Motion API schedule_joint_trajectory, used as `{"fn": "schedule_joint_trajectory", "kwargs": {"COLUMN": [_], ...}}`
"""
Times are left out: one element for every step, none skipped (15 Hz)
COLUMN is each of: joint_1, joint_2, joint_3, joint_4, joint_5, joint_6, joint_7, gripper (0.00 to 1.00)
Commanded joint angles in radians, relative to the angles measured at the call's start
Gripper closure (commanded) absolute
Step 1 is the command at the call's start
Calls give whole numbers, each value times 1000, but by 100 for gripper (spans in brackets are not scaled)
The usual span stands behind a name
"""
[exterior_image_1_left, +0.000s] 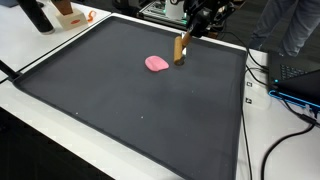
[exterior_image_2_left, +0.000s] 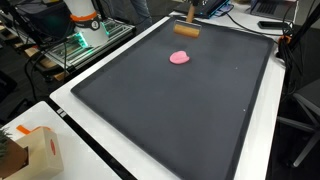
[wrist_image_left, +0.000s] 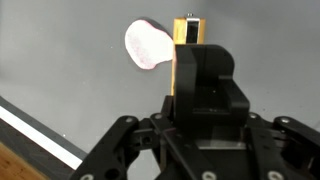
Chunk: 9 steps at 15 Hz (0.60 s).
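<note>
In the wrist view the hand (wrist_image_left: 190, 62) fills the near foreground, its black fingers (wrist_image_left: 207, 80) pinching the handle of a tan wooden roller. A pink lump (wrist_image_left: 147, 45) lies just left of the roller on the black mat (wrist_image_left: 60, 50). In both exterior views the roller (exterior_image_1_left: 181, 48) (exterior_image_2_left: 186, 29) hangs from the hand (exterior_image_1_left: 192, 32) near the far edge of the mat (exterior_image_1_left: 130, 110) on the white tabletop (exterior_image_1_left: 40, 120), with the pink lump (exterior_image_1_left: 156, 64) (exterior_image_2_left: 180, 57) close beside it on the nearer side; whether the roller's lower end touches the mat cannot be told.
</note>
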Motion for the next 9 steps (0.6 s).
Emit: {"fn": "schedule_joint_trajectory", "kwargs": {"joint_1": [38,43,48,51,57,61,65,68,71], "joint_2": [33,40,46,52,57,61,64,66,68], "joint_3": [-25,-29,-33,-35,-39,-43,-48,-52,-56], "joint_4": [35,40,43,48,51,54,55,57,58], "joint_5": [-21,-22,-20,-15,-24,-28,-33,-34,-34], "joint_6": [-25,-29,-32,-33,-35,-36,-33,-31,-30], "joint_7": [62,75,86,93,115,128,141,150,159], "gripper": [76,76,76,76,76,76,76,76,76]}}
